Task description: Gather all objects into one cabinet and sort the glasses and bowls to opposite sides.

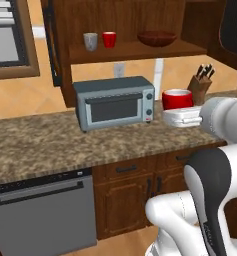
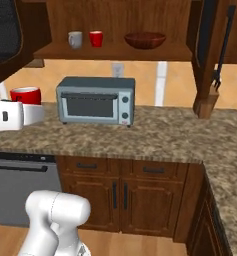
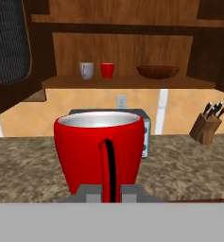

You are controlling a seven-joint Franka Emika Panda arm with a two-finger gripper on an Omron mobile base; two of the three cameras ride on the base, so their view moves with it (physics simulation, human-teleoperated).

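Observation:
My gripper (image 3: 109,193) is shut on a glossy red cup (image 3: 99,150), held upright above the counter in front of the cabinet (image 1: 135,51). In the left base view this red cup (image 1: 177,98) sits on top of the white hand (image 1: 182,117), to the right of the toaster oven. On the cabinet's shelf stand a pale grey cup (image 1: 90,41) and a second red cup (image 1: 109,39) close together at the left. The dark brown bowl (image 1: 157,38) rests apart from them at the right. The dark-panelled door (image 3: 7,42) hangs open.
A grey toaster oven (image 1: 115,102) stands on the speckled counter (image 1: 50,142) below the shelf. A knife block (image 1: 200,82) stands at the counter's right. A dishwasher (image 1: 40,215) and wooden drawers sit under the counter. The counter turns a corner at the right (image 2: 225,165).

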